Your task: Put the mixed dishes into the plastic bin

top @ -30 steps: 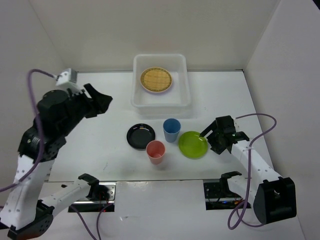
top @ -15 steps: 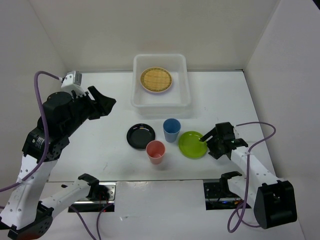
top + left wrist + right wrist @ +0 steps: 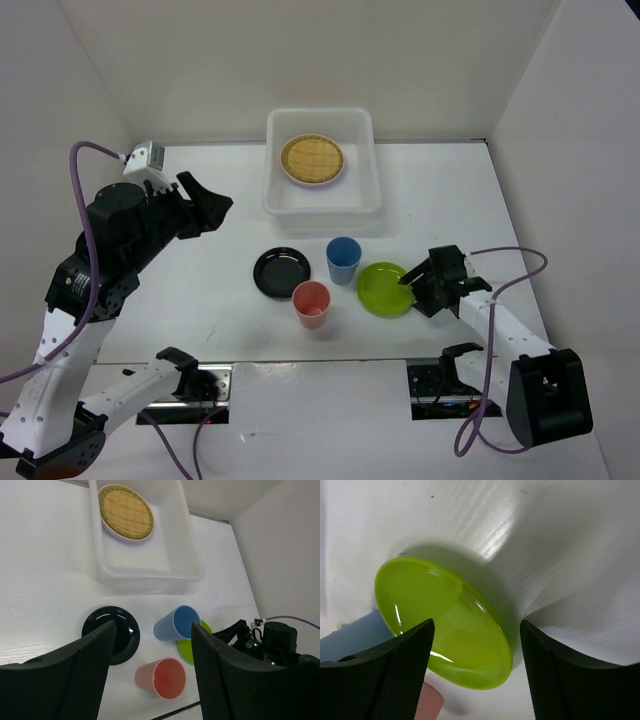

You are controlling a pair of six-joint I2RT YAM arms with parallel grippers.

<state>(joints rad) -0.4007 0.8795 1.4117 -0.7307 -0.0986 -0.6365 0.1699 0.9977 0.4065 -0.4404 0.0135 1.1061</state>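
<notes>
v. bright, soft shadows, glare on grn plate (image 3: 445, 620)

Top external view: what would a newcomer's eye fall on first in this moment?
The lime green plate stands out right of centre, with the right gripper low at its edge, jaws open toward the rim. At the back, the plastic bin holds a woven tan plate. In front of it, a black plate, blue cup and pink cup are clustered.

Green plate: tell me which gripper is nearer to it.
Right. The right gripper is at the right edge of the green plate, its open jaws either side of the rim. The left gripper hangs far off to the left, past the black plate.
</notes>
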